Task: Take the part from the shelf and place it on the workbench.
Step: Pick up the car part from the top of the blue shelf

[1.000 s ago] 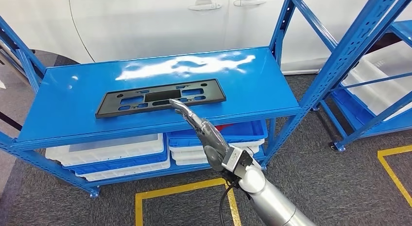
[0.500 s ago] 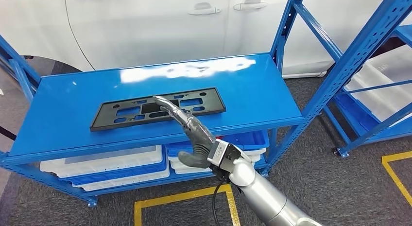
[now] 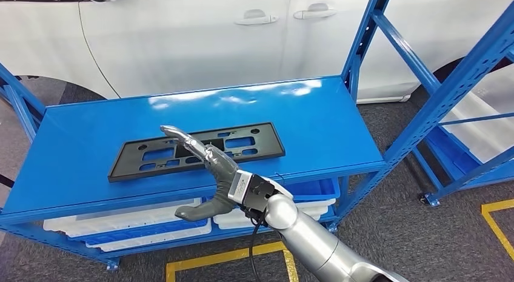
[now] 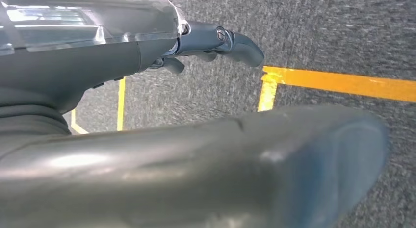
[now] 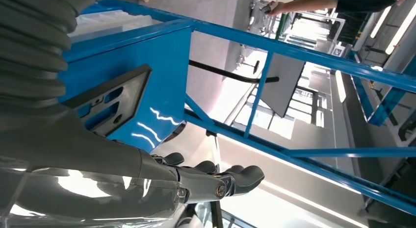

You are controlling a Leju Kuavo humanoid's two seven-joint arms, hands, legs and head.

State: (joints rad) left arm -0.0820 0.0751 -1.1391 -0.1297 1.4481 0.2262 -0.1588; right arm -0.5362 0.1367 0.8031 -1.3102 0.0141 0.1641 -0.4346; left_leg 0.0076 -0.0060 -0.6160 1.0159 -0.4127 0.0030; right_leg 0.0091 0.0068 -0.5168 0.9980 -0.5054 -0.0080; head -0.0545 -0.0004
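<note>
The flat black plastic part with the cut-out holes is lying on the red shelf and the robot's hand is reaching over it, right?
Not quite: the shelf is blue, not red, as the head view shows. The rest holds: the flat black plastic part with cut-out holes lies on it, and the robot's right hand reaches over it with fingers stretched out, holding nothing.
</note>
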